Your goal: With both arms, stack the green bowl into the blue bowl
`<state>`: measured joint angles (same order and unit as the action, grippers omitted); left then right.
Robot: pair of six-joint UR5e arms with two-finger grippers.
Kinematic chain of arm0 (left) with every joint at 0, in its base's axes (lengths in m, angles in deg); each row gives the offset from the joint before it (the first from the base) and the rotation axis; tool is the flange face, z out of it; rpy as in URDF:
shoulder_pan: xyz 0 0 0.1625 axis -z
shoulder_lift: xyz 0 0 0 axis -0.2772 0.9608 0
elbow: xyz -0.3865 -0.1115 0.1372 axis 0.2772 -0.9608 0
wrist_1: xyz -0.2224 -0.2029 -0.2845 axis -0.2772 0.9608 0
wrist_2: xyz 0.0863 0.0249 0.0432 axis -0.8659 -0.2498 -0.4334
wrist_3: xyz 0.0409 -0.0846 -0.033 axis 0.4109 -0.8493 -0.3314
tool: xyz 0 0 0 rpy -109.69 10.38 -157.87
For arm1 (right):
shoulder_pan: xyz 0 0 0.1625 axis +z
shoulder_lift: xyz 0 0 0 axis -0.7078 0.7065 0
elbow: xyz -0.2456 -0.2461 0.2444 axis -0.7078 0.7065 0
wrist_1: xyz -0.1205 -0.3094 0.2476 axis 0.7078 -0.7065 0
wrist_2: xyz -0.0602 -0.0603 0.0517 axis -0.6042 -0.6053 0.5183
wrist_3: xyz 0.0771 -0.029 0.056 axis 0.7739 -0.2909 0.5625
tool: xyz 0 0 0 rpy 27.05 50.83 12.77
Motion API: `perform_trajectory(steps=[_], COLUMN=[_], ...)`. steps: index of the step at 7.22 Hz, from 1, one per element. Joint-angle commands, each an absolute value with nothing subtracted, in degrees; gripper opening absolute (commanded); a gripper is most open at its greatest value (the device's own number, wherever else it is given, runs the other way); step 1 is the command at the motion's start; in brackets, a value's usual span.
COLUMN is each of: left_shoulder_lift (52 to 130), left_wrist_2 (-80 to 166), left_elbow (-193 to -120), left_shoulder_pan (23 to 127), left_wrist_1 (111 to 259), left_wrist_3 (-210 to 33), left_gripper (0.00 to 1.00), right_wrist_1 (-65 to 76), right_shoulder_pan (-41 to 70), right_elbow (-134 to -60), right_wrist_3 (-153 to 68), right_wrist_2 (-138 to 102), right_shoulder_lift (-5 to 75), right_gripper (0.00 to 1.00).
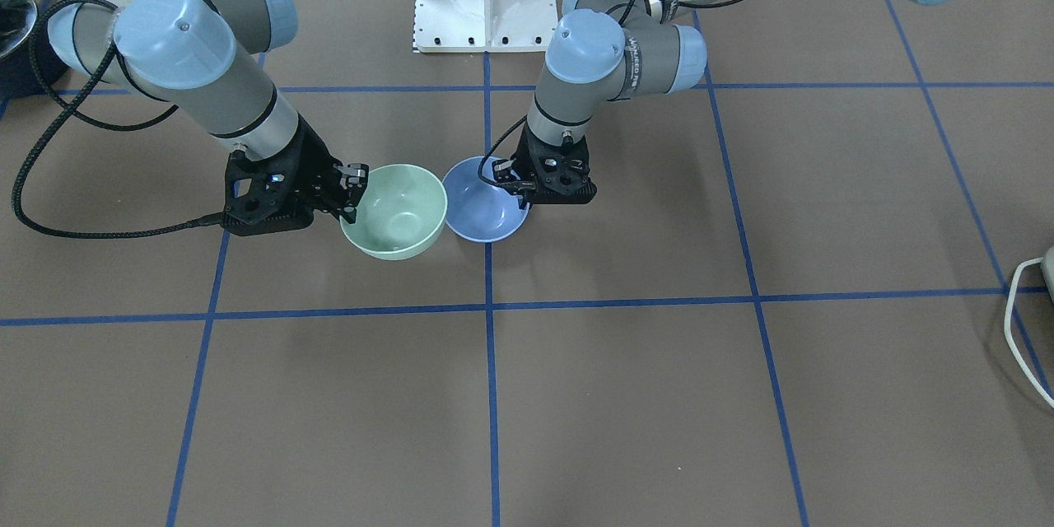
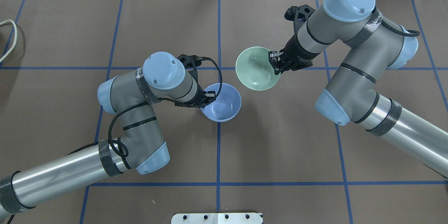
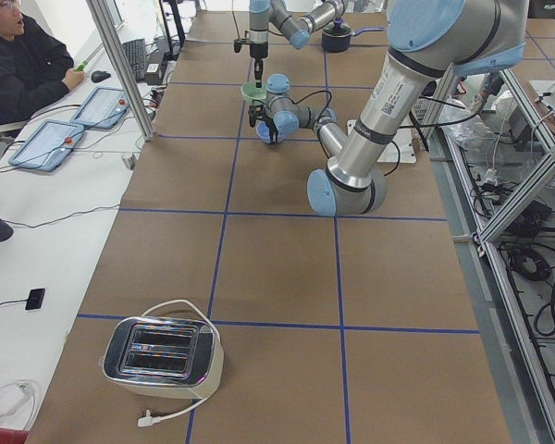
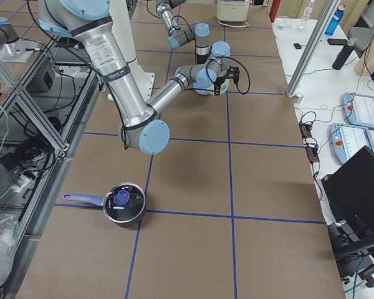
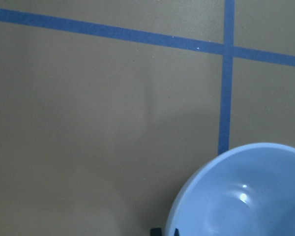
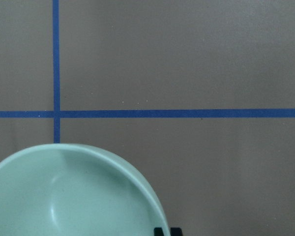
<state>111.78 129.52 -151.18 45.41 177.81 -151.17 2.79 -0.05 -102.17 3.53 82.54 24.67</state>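
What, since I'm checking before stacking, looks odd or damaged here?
Nothing stands out: the green bowl, gripped at its rim by the right end effector, and the blue bowl, by the left end effector, look intact and empty.

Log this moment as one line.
left end effector: pinching blue bowl rim | right end effector: pinching green bowl rim | stack: not done
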Motion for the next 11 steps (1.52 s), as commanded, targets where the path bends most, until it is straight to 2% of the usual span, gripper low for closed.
perform_trajectory(steps=[1,2,3,4,5,7,10,11], left_shoulder_lift=[111.7,111.6,111.4,108.7,102.5,90.8,75.4,73.4], left_wrist_2=[129.4,128.3,127.8,128.3,131.2,141.9,156.1,158.7], left_elbow=[-151.4,-151.6,-152.8,-157.5,-164.6,-174.0,-175.7,-175.2], left_shoulder_pan=[45.4,45.4,45.4,46.1,50.4,62.5,84.7,90.0], left_wrist_1=[178.5,178.6,178.5,177.9,176.7,172.8,173.1,172.9], left_wrist_3=[-151.3,-151.5,-151.6,-150.8,-145.0,-130.9,-104.3,-100.1], left_gripper=[0.60,0.99,0.99,0.99,0.99,0.99,0.99,0.99], right_wrist_1=[2.8,2.8,2.8,2.8,2.9,2.9,2.8,2.8], right_shoulder_pan=[-0.1,0.0,-0.1,-0.3,-3.2,-9.1,-13.7,-14.4], right_elbow=[-102.1,-102.2,-102.3,-102.6,-103.3,-103.4,-102.9,-102.6], right_wrist_3=[3.3,3.3,3.7,4.0,8.3,13.9,15.5,15.4], right_wrist_2=[82.4,82.4,82.4,82.4,79.7,75.2,71.9,71.9], right_shoulder_lift=[24.7,24.7,24.7,24.6,23.3,21.8,20.7,20.8], right_gripper=[0.00,0.00,0.00,0.00,0.00,0.00,0.00,0.00])
